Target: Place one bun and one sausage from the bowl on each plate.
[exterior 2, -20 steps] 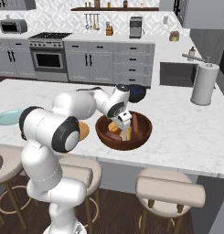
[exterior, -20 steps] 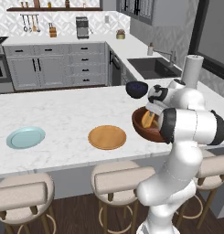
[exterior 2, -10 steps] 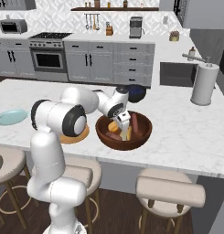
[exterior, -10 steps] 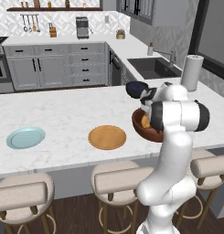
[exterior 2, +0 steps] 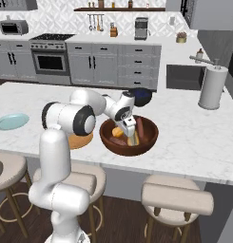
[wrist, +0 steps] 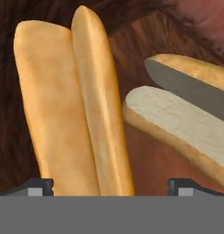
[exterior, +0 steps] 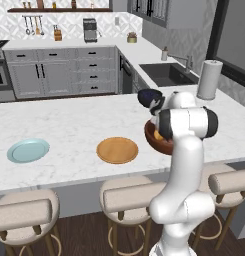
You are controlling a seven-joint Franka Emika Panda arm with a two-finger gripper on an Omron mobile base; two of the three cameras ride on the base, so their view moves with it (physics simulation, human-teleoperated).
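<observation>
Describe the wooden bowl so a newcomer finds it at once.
On the white marble island, look toward the end nearest the paper towel roll. The wooden bowl sits by the front edge: wide, deep, reddish-brown, holding buns and sausages, unlike the smaller dark blue bowl behind it.

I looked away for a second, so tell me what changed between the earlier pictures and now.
The arm folded in over the bowl and the gripper sank lower into it, jaws open around a bun without closing. Nothing taken or released. The orange plate, blue-green plate and small dark blue bowl stayed put.
</observation>
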